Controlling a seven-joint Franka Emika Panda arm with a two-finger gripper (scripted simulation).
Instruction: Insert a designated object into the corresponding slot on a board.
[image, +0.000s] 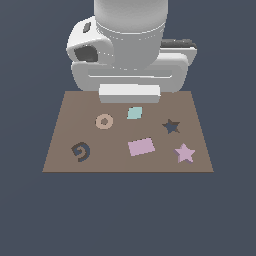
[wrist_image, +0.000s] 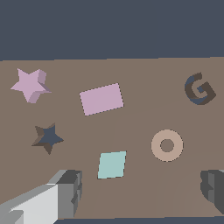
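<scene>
— Brown board lying flat, bearing shapes and cutouts. White arm looming over the far edge, wrist bending low, hiding the claw in the exterior view.

— Claw showing in the wrist view, though: gaping wide, one finger grey and near, the other barely peeking in at the frame's edge. Gripping nothing, hanging above the board, with the teal diamond and the tan ring lying in the span between the fingers.

— Star sitting where?

— Resting on the board near the front corner at the exterior view's right, untouched, well apart from the claw. Lying just in front of the slot, close but not overlapping.

— Slot showing dark navy, star-shaped, sitting unfilled?

— Yes. Pink rectangle lying beside the star toward the exterior view's left, roughly mid-board. Spiral cutout sitting far over on the exterior view's left, well apart from the star.

— Arm tilting at all?

— Hard telling; only bulky white housing filling the upper exterior view.
</scene>
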